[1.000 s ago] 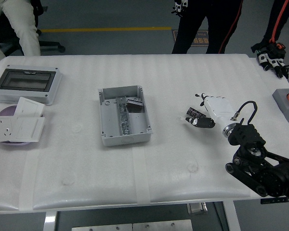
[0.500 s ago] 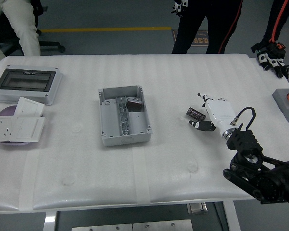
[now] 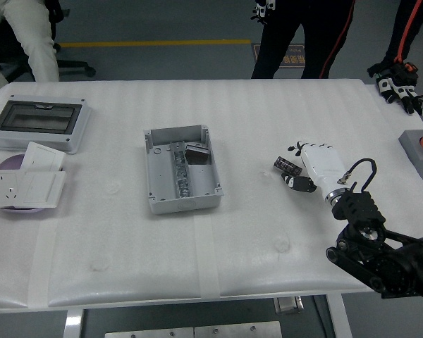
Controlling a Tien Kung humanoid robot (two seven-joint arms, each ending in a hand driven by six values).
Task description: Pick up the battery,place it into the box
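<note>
A white table with an open grey box point(image 3: 180, 169) at its middle. Well right of the box, the robot's right hand point(image 3: 311, 167) curls its fingers around a small dark battery point(image 3: 286, 166). The grasping step looks underway; next, lift and carry it leftward to the box.

A gray case with a dark see-through lid point(image 3: 39, 124) sits at the worktop's point(image 3: 218, 260) far left corner. Just in front of it lie white socket plates point(image 3: 25, 184). A gray block point(image 3: 421, 151) sits at the right edge. People's legs point(image 3: 299, 39) stand past the far edge.
</note>
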